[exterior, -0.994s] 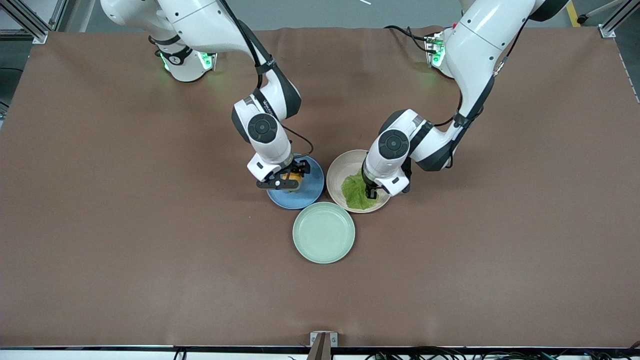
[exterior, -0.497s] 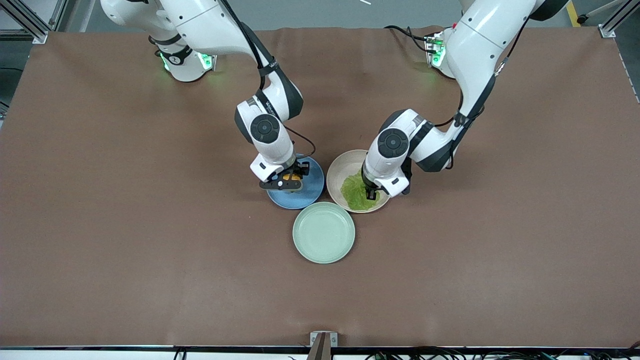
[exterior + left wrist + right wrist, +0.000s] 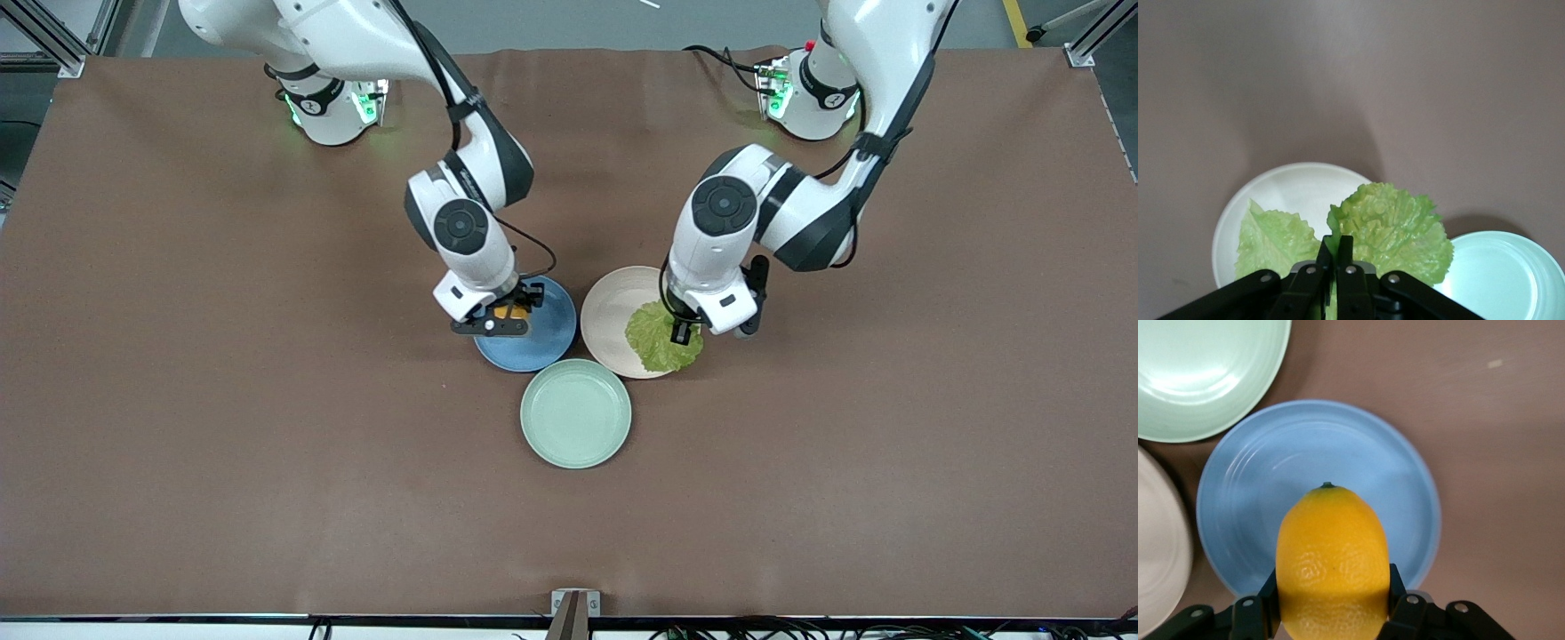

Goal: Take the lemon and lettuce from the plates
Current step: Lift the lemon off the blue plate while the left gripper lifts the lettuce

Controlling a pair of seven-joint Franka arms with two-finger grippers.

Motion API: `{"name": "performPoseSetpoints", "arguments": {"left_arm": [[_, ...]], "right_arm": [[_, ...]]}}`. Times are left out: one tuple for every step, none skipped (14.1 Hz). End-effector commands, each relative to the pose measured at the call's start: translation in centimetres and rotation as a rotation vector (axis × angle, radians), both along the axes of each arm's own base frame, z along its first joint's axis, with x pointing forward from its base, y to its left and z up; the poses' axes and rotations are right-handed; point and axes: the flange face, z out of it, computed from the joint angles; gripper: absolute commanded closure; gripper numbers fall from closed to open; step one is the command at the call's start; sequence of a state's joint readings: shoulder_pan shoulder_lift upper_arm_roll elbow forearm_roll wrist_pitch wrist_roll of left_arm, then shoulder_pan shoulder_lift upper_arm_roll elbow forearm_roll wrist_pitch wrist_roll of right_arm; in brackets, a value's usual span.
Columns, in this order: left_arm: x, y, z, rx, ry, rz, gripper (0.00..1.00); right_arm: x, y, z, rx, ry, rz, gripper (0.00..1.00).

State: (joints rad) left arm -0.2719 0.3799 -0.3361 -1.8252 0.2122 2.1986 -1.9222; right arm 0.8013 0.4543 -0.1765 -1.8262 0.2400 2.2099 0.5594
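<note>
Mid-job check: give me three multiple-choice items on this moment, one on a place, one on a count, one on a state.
1. The lemon is over which plate?
A. blue
B. mint-green
C. cream

2. How many plates are on the table?
A. two
B. three
C. four

3. The left gripper is:
A. open over bare table
B. shut on the lettuce
C. shut on the lemon

Answers:
1 A: right wrist view shows the blue plate under it, in the right gripper.
2 B: blue, cream plate, mint-green plate.
3 B: fingers pinch the lettuce.
</note>
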Motion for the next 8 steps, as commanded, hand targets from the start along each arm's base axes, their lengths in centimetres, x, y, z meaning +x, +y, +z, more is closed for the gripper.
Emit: {"name": "performPoseSetpoints", "arguments": {"left_arm": [[1.4,4.3,2.5,0.033,-0.018,-0.124,1.0],[2.4,6.2,3.2,0.036,-0.026,-0.154,1.0],[3.4,8.2,3.7,0.04,-0.03,-0.189,1.0],[4.3,10.5,3.6,0.045,-0.025,-0.214,1.0],[5.2,12.7,3.2,0.048,-0.015,-0.229,1.0],[6.2,15.5,2.5,0.044,0.002,-0.239,1.0],[7.1,18.8,0.9,0.039,0.032,-0.241,0.99],[7.7,20.8,-0.7,0.033,0.055,-0.25,0.99]], "right_arm": [[1.3,-7.0,7.4,0.022,0.053,-0.041,0.75],[2.1,-9.9,9.1,0.013,0.065,-0.026,0.75],[3.1,-13.1,10.2,-0.005,0.065,-0.004,0.75],[4.2,-16.5,11.0,-0.029,0.055,0.022,0.74],[5.1,-19.9,11.1,-0.049,0.054,0.046,0.74],[6.0,-22.9,11.0,-0.057,0.054,0.065,0.74],[6.9,-26.3,10.4,-0.067,0.058,0.084,0.75],[7.6,-29.7,10.3,-0.069,0.052,0.099,0.74]]}}
